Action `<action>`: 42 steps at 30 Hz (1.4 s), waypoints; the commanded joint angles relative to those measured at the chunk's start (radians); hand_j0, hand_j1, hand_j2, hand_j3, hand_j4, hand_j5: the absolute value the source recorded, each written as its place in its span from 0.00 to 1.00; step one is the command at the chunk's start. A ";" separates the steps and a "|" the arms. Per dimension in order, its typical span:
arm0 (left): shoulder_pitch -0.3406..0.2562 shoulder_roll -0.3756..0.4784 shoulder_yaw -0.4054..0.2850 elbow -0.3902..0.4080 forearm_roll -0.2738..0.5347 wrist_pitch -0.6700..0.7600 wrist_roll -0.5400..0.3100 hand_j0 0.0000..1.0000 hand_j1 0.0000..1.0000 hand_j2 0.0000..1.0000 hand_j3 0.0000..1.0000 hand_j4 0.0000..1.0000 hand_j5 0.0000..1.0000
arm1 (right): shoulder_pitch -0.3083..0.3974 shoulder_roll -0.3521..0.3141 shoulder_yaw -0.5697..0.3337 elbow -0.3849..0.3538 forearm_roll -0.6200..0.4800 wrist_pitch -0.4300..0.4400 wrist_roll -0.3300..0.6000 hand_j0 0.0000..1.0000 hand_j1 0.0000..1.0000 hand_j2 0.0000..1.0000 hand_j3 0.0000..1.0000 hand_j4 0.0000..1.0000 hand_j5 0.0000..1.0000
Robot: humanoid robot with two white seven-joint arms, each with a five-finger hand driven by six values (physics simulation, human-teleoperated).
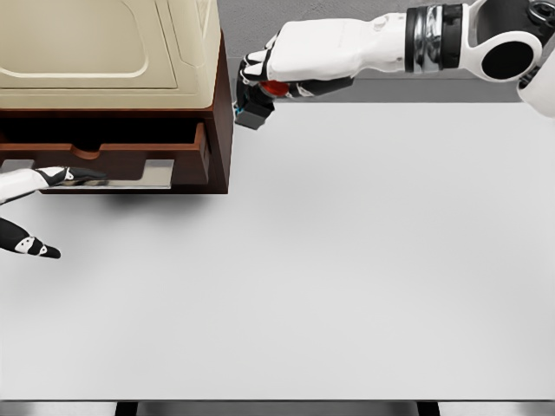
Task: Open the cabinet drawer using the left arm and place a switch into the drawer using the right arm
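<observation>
A dark brown cabinet (221, 104) with a cream top stands at the upper left of the table. Its drawer (186, 156) is pulled out a little, and a metal handle (147, 178) runs along the drawer front. My left hand (35, 212) lies at the left edge, fingers spread, with the upper fingertips touching the handle near its middle. My right hand (269, 74) reaches in from the upper right and is shut on the switch (254, 108), a dark block with a red part, held beside the cabinet's right side, above the table.
The white table (347, 260) spreads across the rest of the view, its front edge near the bottom of the picture. A grey wall lies behind the table.
</observation>
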 commanded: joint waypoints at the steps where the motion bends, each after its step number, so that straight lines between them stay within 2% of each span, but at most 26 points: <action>1: 0.000 0.008 0.001 -0.005 0.005 0.001 -0.001 1.00 1.00 1.00 1.00 1.00 1.00 | 0.000 0.001 -0.003 0.001 -0.013 0.002 -0.001 0.42 0.42 0.42 0.42 0.42 0.42; 12: 0.006 0.054 0.001 -0.042 0.014 0.001 -0.001 1.00 1.00 1.00 1.00 1.00 1.00 | 0.000 0.004 -0.003 -0.003 -0.019 0.002 -0.001 0.42 0.42 0.42 0.42 0.42 0.42; 18: 0.020 0.086 0.001 -0.071 0.017 0.001 -0.001 1.00 1.00 1.00 1.00 1.00 1.00 | 0.002 0.007 -0.003 -0.059 -0.033 0.002 -0.001 0.42 0.42 0.42 0.42 0.42 0.42; 22: 0.023 0.097 0.001 -0.091 0.019 0.001 -0.001 1.00 1.00 1.00 1.00 1.00 1.00 | 0.002 0.033 -0.003 -0.059 -0.036 0.002 -0.001 0.42 0.42 0.42 0.42 0.42 0.42; 29: 0.029 0.109 0.014 -0.091 0.019 0.001 0.003 1.00 1.00 1.00 1.00 1.00 1.00 | -0.002 0.041 -0.005 -0.057 -0.045 0.002 -0.001 0.42 0.42 0.42 0.42 0.42 0.42; 42: 0.026 0.101 0.043 -0.097 0.020 0.001 0.002 1.00 1.00 1.00 1.00 1.00 1.00 | -0.028 0.108 -0.002 -0.011 -0.050 0.002 0.007 0.42 0.42 0.42 0.42 0.42 0.42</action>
